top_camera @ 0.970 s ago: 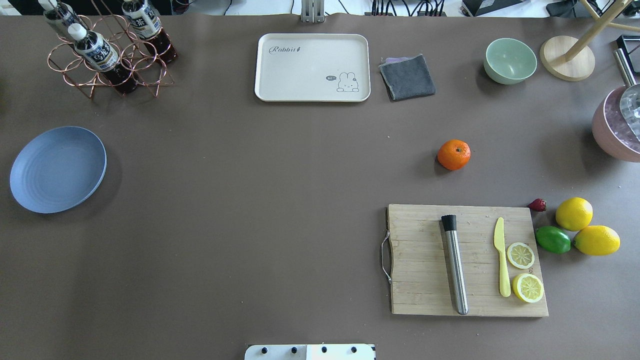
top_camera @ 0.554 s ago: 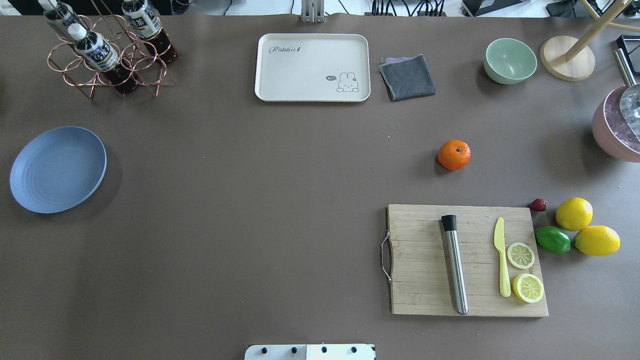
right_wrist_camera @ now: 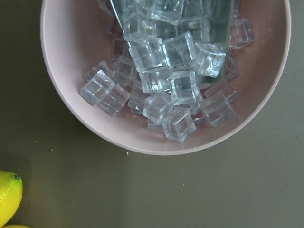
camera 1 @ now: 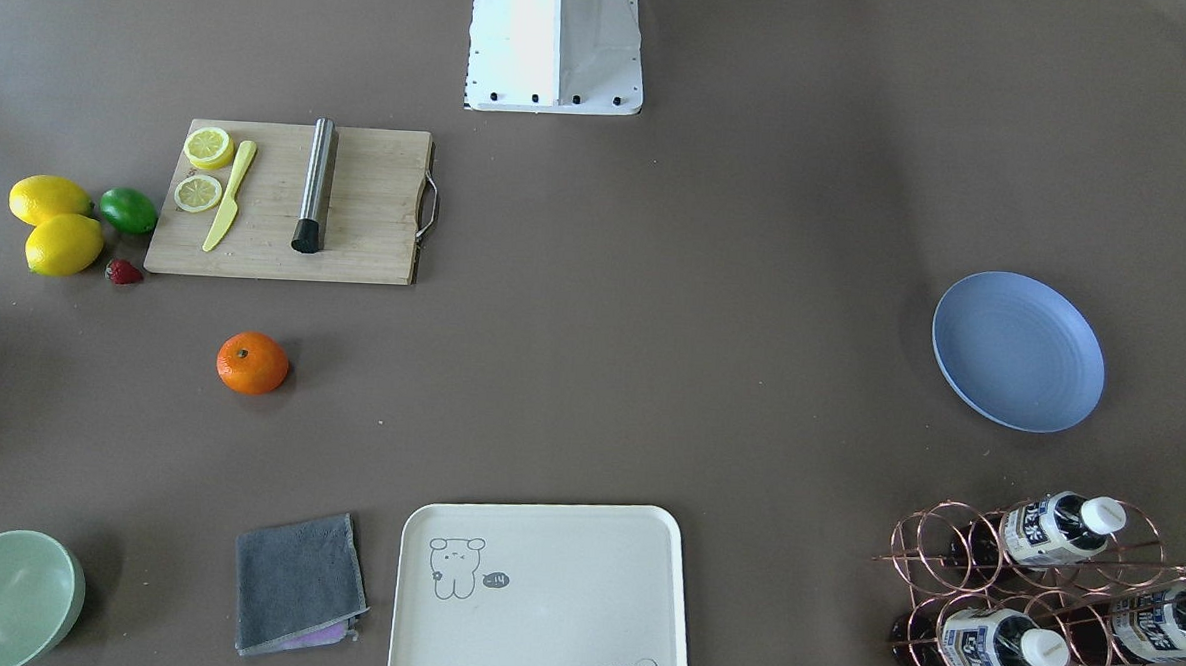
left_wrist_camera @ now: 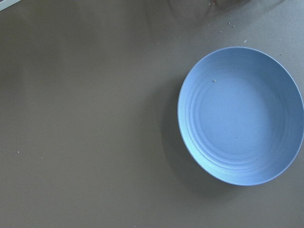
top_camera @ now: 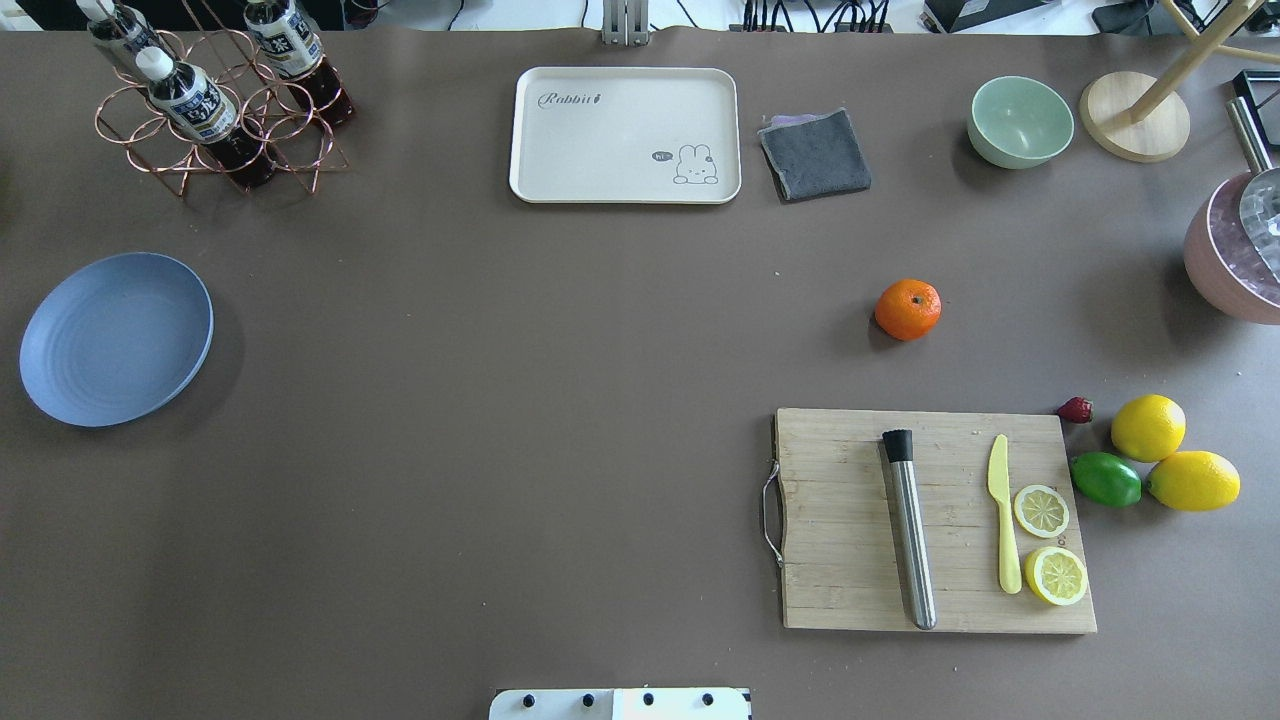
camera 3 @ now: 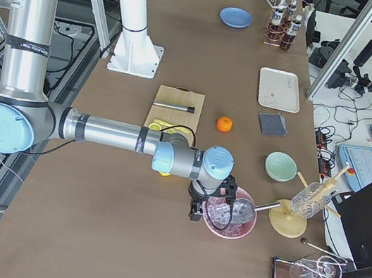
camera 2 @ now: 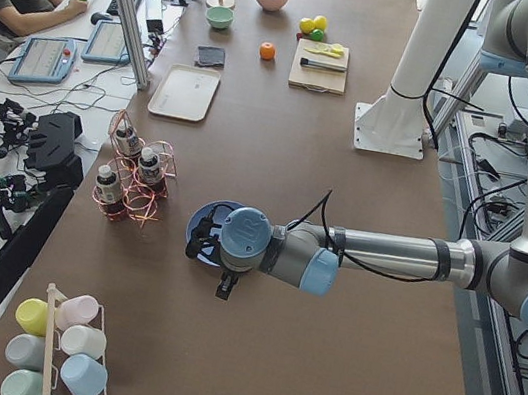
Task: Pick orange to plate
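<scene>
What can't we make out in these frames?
Left hand: exterior left only, small and dark under the wrist; open or shut unclear.
Right hand: exterior right only, small, below its wrist; state unclear.
Pink bowl: cut by the overhead view's right edge.
Plate: partly behind the left arm in exterior left.

Under the right claw point(camera 3: 194, 212) sits a pink bowl point(right_wrist_camera: 66, 118) of ice cubes point(right_wrist_camera: 183, 90); near it a lemon point(right_wrist_camera: 7, 194), perhaps two.
</scene>
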